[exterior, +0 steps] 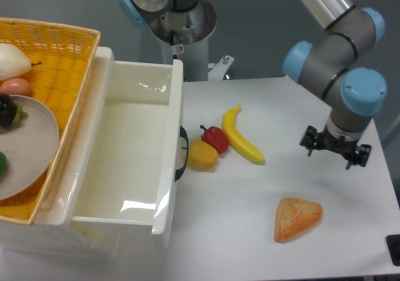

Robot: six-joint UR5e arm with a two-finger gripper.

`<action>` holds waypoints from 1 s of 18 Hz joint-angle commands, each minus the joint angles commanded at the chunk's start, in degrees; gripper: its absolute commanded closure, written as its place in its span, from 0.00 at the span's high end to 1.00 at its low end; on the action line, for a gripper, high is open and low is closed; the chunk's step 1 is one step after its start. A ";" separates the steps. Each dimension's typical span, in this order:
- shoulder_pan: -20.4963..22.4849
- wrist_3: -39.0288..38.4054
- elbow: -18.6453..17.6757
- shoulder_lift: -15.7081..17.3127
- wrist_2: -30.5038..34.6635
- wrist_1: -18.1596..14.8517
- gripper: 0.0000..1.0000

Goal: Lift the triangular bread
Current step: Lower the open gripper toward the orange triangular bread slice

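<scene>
1 arm over table (350, 243), tool (334, 148) up and off the triangular bread (297, 218).

Bread lies flat on the table's front right, paler speckled face up, orange-brown crust round the edge, nothing touching it. Tool hangs above and behind it, toward the right edge, well apart from the bread; it holds nothing, and its fingers are spread wide open. Banana (241, 135) lies diagonally mid-table, red pepper (216, 138) just beside its left side, yellow-orange pepper (202, 155) touching the red one in front-left. White bin (164, 187) sits left of them, its black handle (182, 153) near the yellow-orange pepper. Yellow basket (59, 44) at far left holds a grey plate (31, 140), a pear (14, 61) and other fruit.
</scene>
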 joint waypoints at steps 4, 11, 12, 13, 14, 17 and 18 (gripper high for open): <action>-0.26 -0.61 -0.44 -0.09 -0.70 0.00 1.00; -3.77 -10.70 -3.33 -2.02 -1.05 7.11 1.00; -4.21 -12.81 -3.86 -1.94 -1.05 7.82 1.00; -4.48 -13.70 -4.13 -1.85 -1.14 8.00 1.00; -4.57 -14.49 -4.04 -1.76 -1.14 7.91 1.00; -5.36 -17.92 -3.78 -2.28 -1.14 7.91 1.00; -5.62 -18.45 -3.52 -2.64 -1.14 7.91 1.00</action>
